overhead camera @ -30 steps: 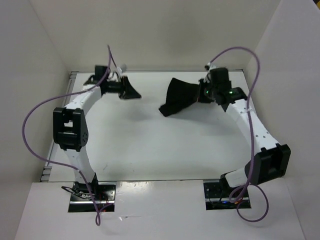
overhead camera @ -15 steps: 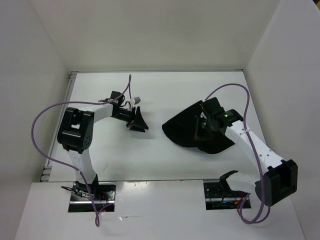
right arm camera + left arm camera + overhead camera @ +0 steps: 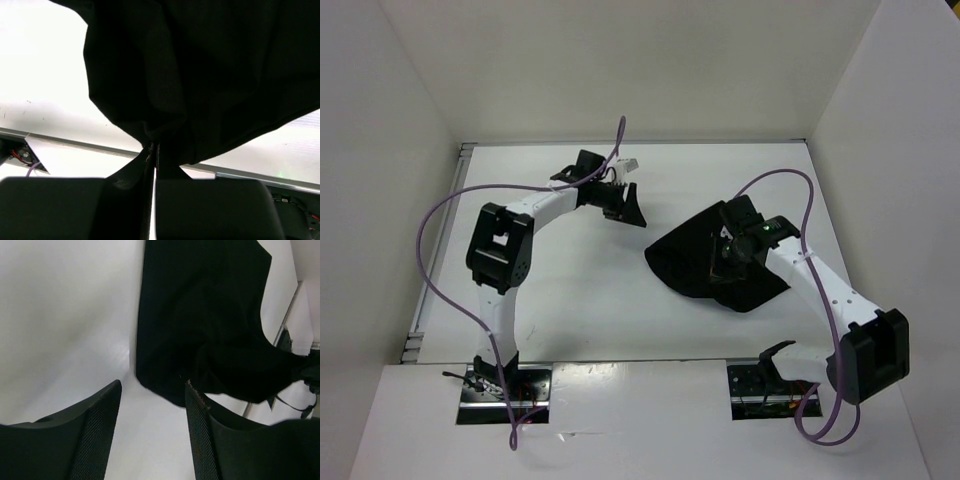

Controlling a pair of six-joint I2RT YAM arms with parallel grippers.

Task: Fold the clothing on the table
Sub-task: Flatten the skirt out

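**A:** Where is the soft black cloth garment [image 3: 705,262]?

**B:** It lies bunched up on the right side of the flat white surface [image 3: 580,300]. We think it is not folded yet.

**A:** What is our right tool [image 3: 151,150] doing?

**B:** It is pinched closed on a bit of the cloth. The rest spreads away from its tips. We think it holds on so it can pull that part and lay the cloth out.

**A:** And our left tool [image 3: 628,207]?

**B:** Its two fingers stand apart with nothing between them. It hangs over the far middle of the surface. It is near the cloth's left edge but not touching it.

**A:** Why is it wide like that?

**B:** We guess it is ready to take that edge. Two holds make a limp cloth easier to lay flat.

**A:** What could go wrong?

**B:** The cloth could slip, or bunch up more.
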